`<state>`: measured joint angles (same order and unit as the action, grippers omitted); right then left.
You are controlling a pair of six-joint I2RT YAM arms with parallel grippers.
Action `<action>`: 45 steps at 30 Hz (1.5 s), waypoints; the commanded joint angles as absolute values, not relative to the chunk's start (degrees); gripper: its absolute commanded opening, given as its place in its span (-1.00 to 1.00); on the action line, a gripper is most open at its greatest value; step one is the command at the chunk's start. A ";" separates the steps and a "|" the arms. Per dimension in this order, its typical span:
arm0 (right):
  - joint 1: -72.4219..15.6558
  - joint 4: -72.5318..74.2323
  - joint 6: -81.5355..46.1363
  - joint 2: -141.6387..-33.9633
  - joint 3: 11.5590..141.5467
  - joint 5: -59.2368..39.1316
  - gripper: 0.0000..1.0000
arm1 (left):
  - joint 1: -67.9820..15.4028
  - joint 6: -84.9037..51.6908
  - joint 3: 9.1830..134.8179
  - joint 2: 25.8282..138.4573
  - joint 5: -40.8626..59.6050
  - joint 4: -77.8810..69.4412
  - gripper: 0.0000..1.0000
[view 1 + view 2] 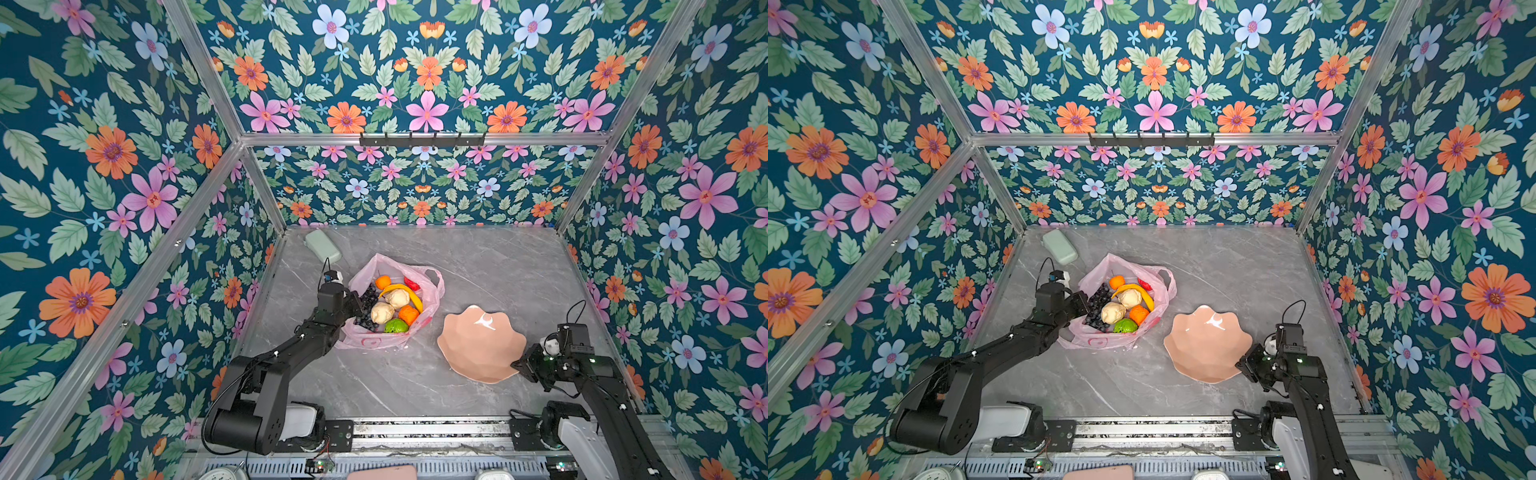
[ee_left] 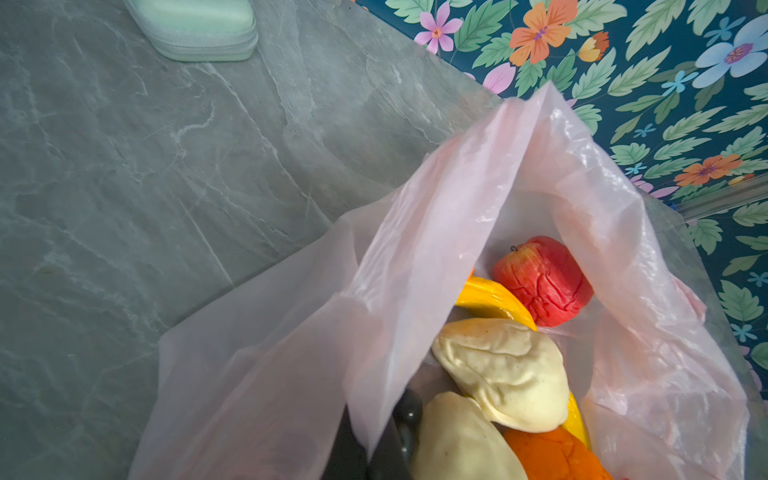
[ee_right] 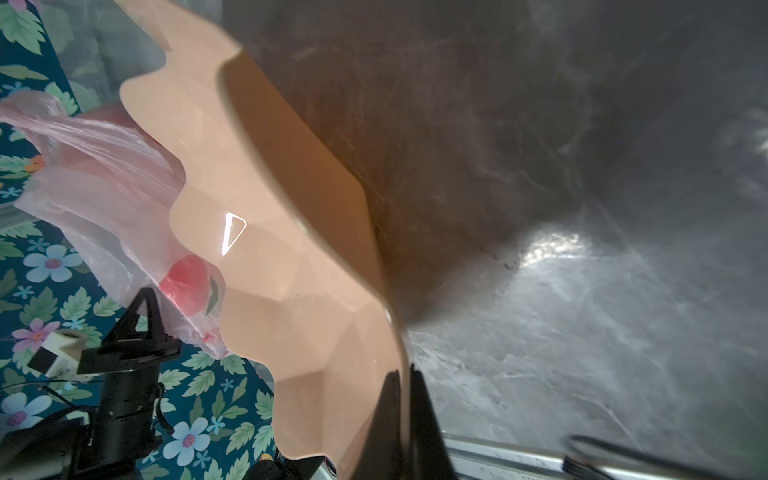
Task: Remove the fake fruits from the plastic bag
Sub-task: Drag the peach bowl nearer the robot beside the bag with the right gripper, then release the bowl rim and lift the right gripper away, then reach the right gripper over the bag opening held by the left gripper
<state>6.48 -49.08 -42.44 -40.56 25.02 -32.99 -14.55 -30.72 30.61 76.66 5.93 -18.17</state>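
Currently left claw (image 1: pixel 358 302) pinches plastic bag (image 1: pixel 374 341) edge; right claw (image 1: pixel 519 365) clamps bowl (image 1: pixel 478 351) rim

Stretches the left arm (image 1: pixel 307 345) forward from the near-left base, with the left gripper (image 1: pixel 358 305) pinched shut on the plastic bag (image 1: pixel 432 299) at its left edge. Folds the right arm (image 1: pixel 602 386) low on the right, with the right gripper (image 1: pixel 517 365) fingers (image 3: pixel 424 415) closed on the bowl (image 1: pixel 478 345) rim.
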 commanded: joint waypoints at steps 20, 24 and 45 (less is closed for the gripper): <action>5.28 -57.36 -44.72 -37.18 30.96 -22.28 0.03 | -14.55 -29.88 30.43 75.85 4.90 -17.75 -1.00; 5.36 -58.95 -46.06 -37.69 35.09 -18.95 0.28 | -14.57 -29.88 31.00 75.49 6.08 -17.60 -1.00; -26.31 -35.61 -35.42 -76.80 64.64 -0.74 0.71 | -14.62 -29.75 32.36 74.27 11.40 -15.17 -1.00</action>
